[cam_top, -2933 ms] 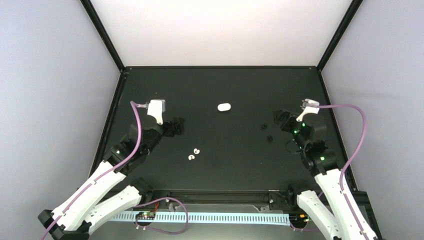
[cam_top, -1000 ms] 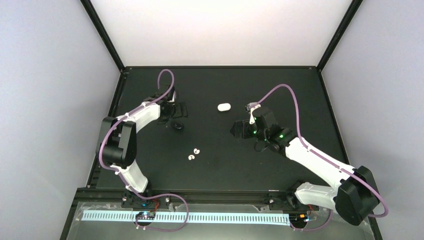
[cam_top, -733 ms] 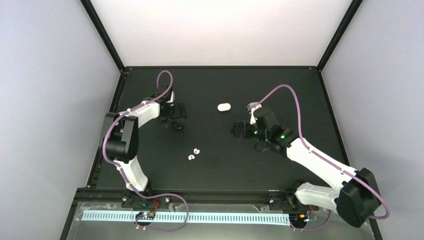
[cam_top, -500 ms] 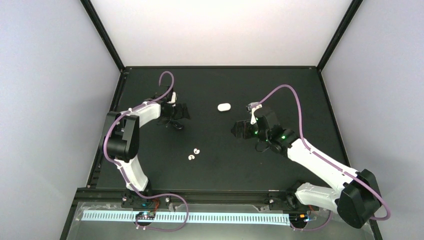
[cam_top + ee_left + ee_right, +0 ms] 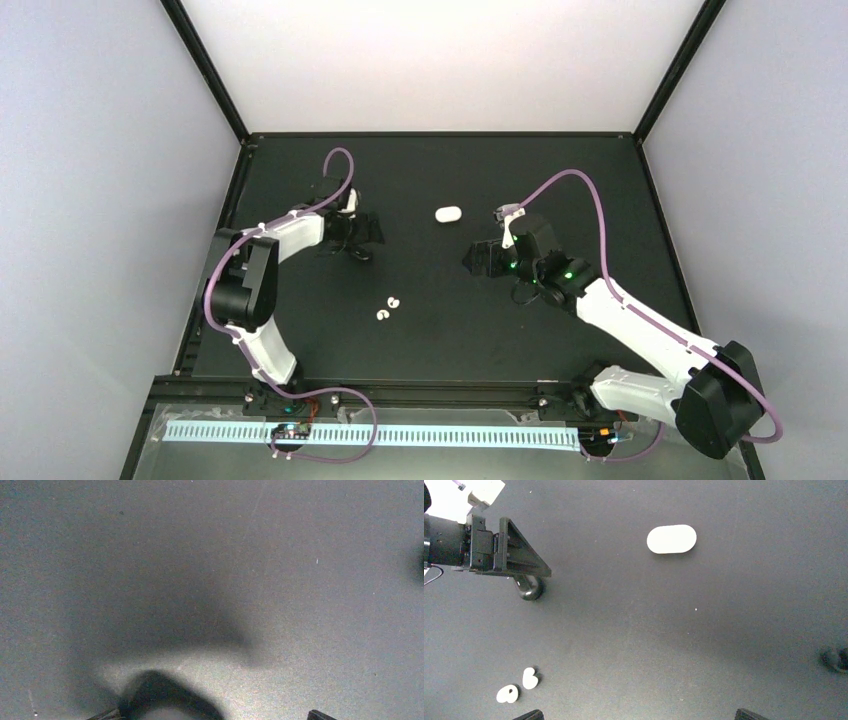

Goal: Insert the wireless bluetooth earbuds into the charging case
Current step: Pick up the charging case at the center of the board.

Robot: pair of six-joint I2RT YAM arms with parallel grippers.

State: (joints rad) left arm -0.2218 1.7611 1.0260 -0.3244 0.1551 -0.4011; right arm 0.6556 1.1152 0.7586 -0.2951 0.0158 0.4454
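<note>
The white charging case [image 5: 448, 213] lies shut at the table's middle back; it also shows in the right wrist view [image 5: 671, 539]. Two white earbuds [image 5: 389, 307] lie side by side nearer the front, apart from the case, and show at the lower left of the right wrist view [image 5: 519, 686]. My left gripper [image 5: 372, 231] is open and empty, low over the table left of the case. My right gripper [image 5: 478, 258] is open and empty, right of the case and above the table. Its fingertips [image 5: 530, 714] stand wide apart.
A small black oval object [image 5: 358, 253] lies just in front of my left gripper [image 5: 499, 550]; it shows in the right wrist view [image 5: 529, 587] and as a blurred dark shape in the left wrist view [image 5: 165, 700]. A small black bit [image 5: 836, 659] lies to the right.
Both arms swung out from the sides toward the table's middle. In the last second my left gripper crept a little to the right. My right gripper barely moved.
</note>
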